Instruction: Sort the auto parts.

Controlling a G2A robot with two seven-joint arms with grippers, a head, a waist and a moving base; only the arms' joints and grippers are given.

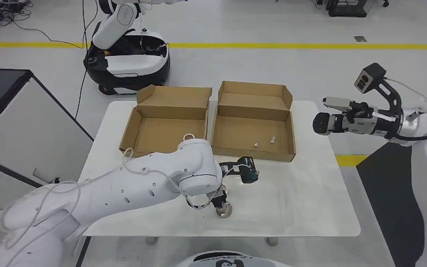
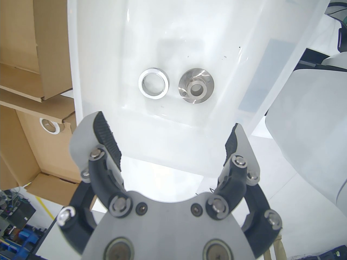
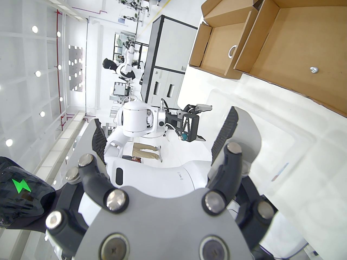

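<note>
Two boxes point(image 1: 131, 132), two rings point(image 2: 153, 83), one flange point(image 2: 196, 85) (unboxed)

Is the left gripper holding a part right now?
No, the left gripper is open and empty, with the ring and the flanged bushing lying free on the table.

A green lightning-bolt sign point(image 3: 20, 186) (no legible words anywhere) marks a black casing point(image 3: 13, 212).

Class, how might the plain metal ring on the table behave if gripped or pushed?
The ring looks polished, so probably slippery on the glossy table. Solid metal: likely rigid. Lying flat, it should slide, not roll.
</note>
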